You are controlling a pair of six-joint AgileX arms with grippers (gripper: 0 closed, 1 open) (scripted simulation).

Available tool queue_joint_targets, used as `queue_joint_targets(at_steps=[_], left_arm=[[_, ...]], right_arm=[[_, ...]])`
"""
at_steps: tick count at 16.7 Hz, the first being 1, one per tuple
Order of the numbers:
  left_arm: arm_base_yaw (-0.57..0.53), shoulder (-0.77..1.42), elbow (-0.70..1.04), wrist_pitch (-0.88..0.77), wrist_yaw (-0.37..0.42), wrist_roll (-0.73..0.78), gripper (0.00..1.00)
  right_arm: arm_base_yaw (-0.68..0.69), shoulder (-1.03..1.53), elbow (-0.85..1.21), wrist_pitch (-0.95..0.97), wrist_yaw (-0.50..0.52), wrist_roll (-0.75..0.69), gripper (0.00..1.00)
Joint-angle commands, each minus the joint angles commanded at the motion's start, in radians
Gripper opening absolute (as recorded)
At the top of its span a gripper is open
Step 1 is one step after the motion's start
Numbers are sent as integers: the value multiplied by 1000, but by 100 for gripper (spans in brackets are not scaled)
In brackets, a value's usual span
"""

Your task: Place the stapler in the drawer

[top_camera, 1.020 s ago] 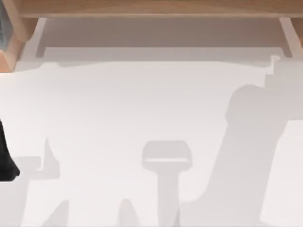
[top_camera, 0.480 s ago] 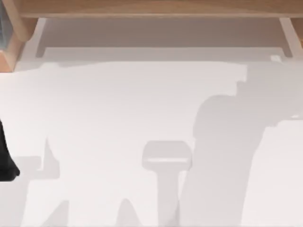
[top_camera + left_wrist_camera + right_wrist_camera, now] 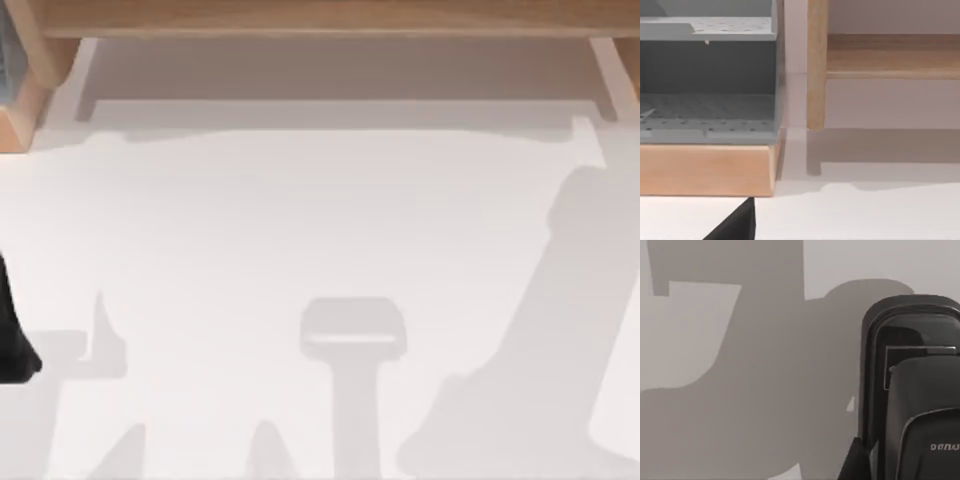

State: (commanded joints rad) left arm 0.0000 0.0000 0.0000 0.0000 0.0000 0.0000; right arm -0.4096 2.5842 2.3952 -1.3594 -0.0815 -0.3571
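The stapler (image 3: pixel 912 390) is black and oblong with a rounded end and a pale mark on its top. It looms close in the right wrist view, with the shadowed white table behind it. One dark fingertip (image 3: pixel 856 465) of my right gripper shows right beside it; I cannot tell whether it is gripped. The drawer (image 3: pixel 705 112) is a grey perforated tray in a grey unit on a wooden base, seen in the left wrist view. A black fingertip (image 3: pixel 737 225) of my left gripper pokes in below that base. My left arm (image 3: pixel 12 330) sits at the table's left edge.
A wooden shelf (image 3: pixel 320 18) runs along the back of the white table (image 3: pixel 300 220), and its post (image 3: pixel 817 65) stands just beside the drawer unit. The unit's wooden corner (image 3: pixel 22 110) is at the back left. A broad arm shadow (image 3: pixel 540 340) lies on the right.
The right arm's shadow swung left towards the table's middle, then back to the right and lower. The left arm has stayed still.
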Motion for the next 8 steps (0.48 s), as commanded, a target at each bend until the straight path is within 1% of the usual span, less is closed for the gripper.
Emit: queue_joint_targets(at_steps=[4, 8], left_arm=[[0, 0, 0, 0, 0, 0, 100], [0, 0, 0, 0, 0, 0, 100]], right_arm=[[0, 0, 0, 0, 0, 0, 0], [0, 0, 0, 0, 0, 0, 30]])
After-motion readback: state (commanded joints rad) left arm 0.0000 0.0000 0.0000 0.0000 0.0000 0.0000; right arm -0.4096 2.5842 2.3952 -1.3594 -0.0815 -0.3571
